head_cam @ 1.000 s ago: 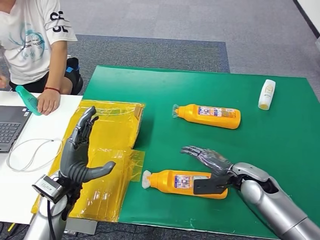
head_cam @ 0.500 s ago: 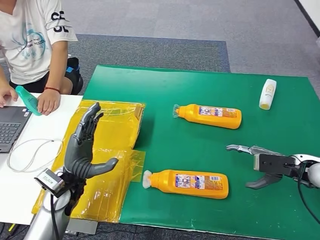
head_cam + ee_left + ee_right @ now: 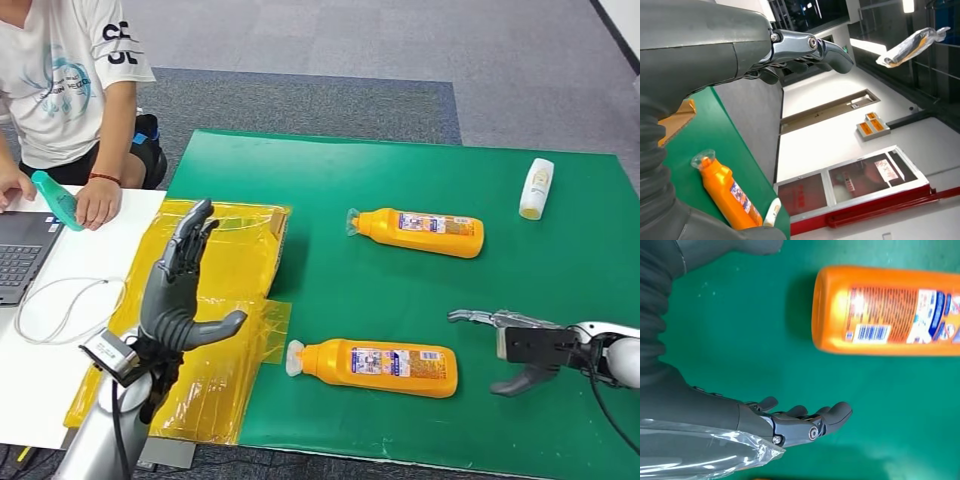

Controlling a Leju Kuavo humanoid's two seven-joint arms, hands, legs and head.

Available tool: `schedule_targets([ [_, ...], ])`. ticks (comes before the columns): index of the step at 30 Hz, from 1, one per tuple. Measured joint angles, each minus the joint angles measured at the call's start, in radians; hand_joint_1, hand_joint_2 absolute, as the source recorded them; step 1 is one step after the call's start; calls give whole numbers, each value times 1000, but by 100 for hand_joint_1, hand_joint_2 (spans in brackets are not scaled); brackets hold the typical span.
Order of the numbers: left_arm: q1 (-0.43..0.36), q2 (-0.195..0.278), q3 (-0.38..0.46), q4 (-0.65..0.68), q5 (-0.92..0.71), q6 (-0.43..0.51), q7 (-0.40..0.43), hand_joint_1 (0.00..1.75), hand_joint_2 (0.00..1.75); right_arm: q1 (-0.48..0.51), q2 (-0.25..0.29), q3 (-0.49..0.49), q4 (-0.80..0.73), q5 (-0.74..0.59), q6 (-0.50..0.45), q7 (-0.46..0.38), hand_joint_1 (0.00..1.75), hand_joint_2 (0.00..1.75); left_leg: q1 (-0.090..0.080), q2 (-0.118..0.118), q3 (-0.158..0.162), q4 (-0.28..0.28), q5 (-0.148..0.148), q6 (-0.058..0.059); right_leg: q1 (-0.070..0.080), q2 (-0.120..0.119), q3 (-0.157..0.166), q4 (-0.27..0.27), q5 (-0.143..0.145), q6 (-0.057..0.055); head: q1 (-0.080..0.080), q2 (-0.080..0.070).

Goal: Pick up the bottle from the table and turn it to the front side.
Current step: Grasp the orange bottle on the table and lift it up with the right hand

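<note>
Two orange bottles lie on their sides on the green mat (image 3: 332, 180). The near orange bottle (image 3: 373, 366) has its cap pointing left and its printed label up; the right wrist view shows its base end with a barcode (image 3: 885, 312). The far orange bottle (image 3: 419, 232) lies further back and appears in the left wrist view (image 3: 728, 195). My right hand (image 3: 513, 345) hovers open just right of the near bottle, not touching it, fingers (image 3: 802, 422) spread. My left hand (image 3: 181, 295) is raised, open and empty, over the yellow sheet, fingers (image 3: 806, 47) extended.
A small white bottle (image 3: 534, 188) lies at the mat's far right. A crinkled yellow plastic sheet (image 3: 226, 260) covers the mat's left edge. On the white table (image 3: 45, 390) are a laptop (image 3: 19, 255) and a cable; a person (image 3: 68, 80) sits there holding a teal bottle (image 3: 56, 200).
My right hand has left the near orange bottle and drawn off to the right, then settled slightly lower and closer. The bottle lies where it was. My left hand drifted slightly right.
</note>
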Motion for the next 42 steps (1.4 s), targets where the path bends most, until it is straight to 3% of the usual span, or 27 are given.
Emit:
schedule_targets([
  [9,-10,-7,-11,20,2,0,0,0,175,24,1,60,-2,3,-43,-23,0,175,0,0,0,0,0,0,0,0,0,0,0,0,0,0],
  [19,10,-12,-10,24,-25,5,0,0,175,130,22,57,-120,127,-188,-18,0,175,0,0,0,0,-1,0,0,0,0,0,-2,0,0,0],
  [27,48,-27,12,19,-54,1,0,0,175,198,136,18,-226,326,-268,27,0,175,0,0,0,0,-2,0,0,0,0,0,-3,-1,0,0],
  [35,61,-37,20,16,-61,-8,0,0,175,195,243,21,-237,359,-273,43,0,175,0,0,0,0,-2,0,0,0,1,0,-3,-1,0,0],
  [42,69,-39,23,16,-61,-6,-1,0,175,188,296,27,-217,370,-279,64,0,175,0,0,0,0,-2,0,0,0,1,0,-3,-1,0,0],
])
